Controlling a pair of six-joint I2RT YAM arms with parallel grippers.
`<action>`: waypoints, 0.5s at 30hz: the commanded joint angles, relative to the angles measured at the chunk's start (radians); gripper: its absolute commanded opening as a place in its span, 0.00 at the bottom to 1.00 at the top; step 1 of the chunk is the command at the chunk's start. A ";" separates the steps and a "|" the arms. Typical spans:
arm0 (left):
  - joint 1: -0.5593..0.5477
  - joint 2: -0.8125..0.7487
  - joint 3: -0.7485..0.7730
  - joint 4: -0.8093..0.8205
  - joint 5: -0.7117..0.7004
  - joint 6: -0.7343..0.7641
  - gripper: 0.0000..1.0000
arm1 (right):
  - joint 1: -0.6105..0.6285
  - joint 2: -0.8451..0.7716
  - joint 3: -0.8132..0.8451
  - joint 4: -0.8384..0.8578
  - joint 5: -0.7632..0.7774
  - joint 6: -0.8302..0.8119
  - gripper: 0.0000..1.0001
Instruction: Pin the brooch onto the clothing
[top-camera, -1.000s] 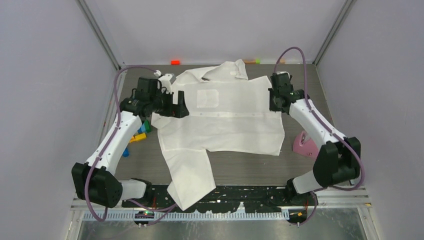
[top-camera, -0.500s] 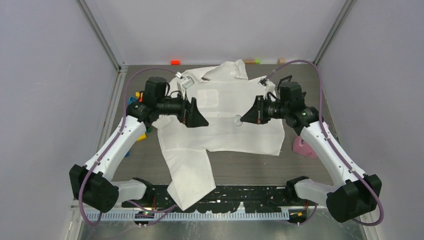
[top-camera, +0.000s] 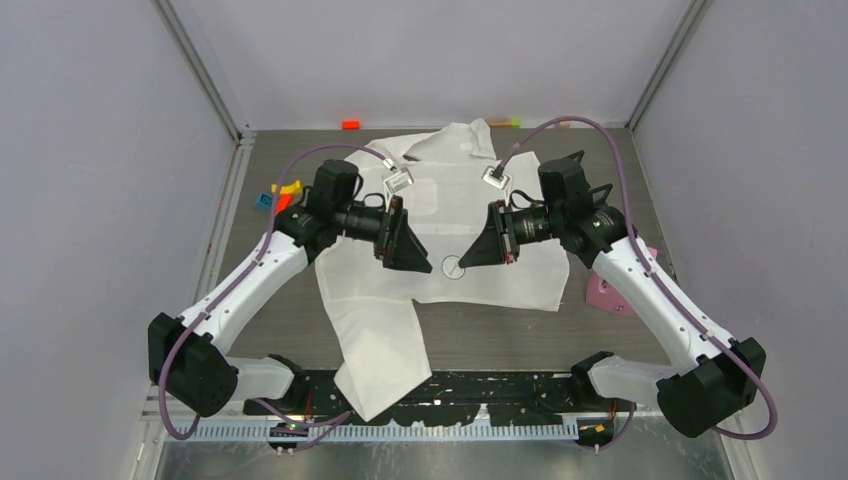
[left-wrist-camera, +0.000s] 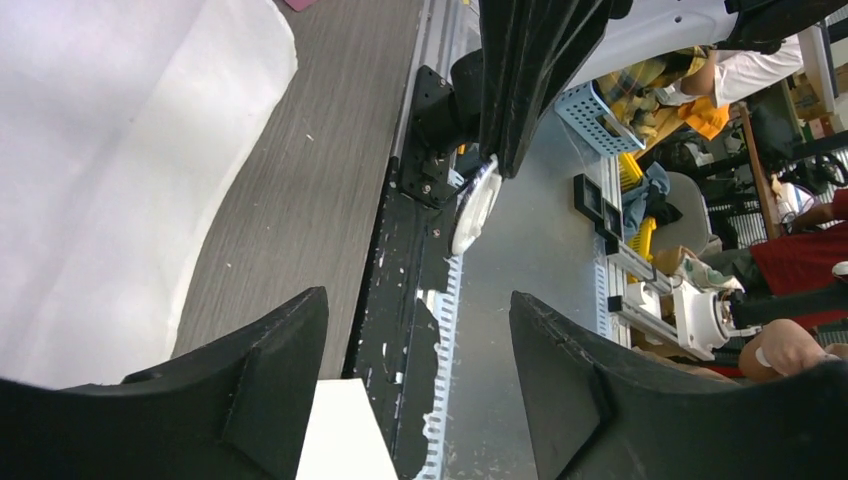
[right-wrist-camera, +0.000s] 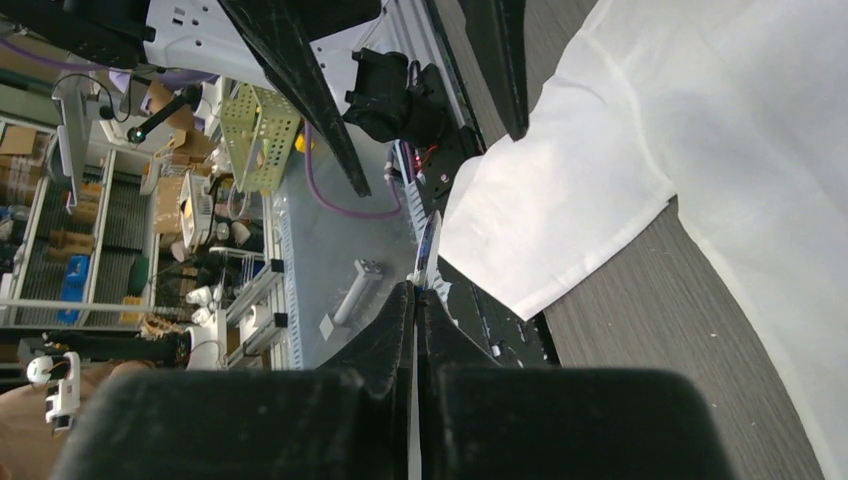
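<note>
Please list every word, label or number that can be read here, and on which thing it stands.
No text can be read.
Two white tags: too small to read.
Shirt and brooch: no writing visible.

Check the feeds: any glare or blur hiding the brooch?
Top external: sharp, evenly lit, but the brooch is a faint ring on the washed-out white shirt. Left wrist: brooch edge-on, crisp. Right wrist: the dark right claw fills the foreground, brooch a sliver.
</note>
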 joint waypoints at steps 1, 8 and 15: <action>-0.011 0.017 0.003 0.056 0.056 -0.020 0.66 | 0.047 0.035 0.063 -0.061 -0.056 -0.071 0.01; -0.036 0.017 -0.004 0.073 0.098 -0.024 0.45 | 0.086 0.062 0.085 -0.077 -0.065 -0.100 0.01; -0.061 0.024 -0.007 0.076 0.140 -0.020 0.37 | 0.100 0.073 0.101 -0.091 -0.055 -0.116 0.01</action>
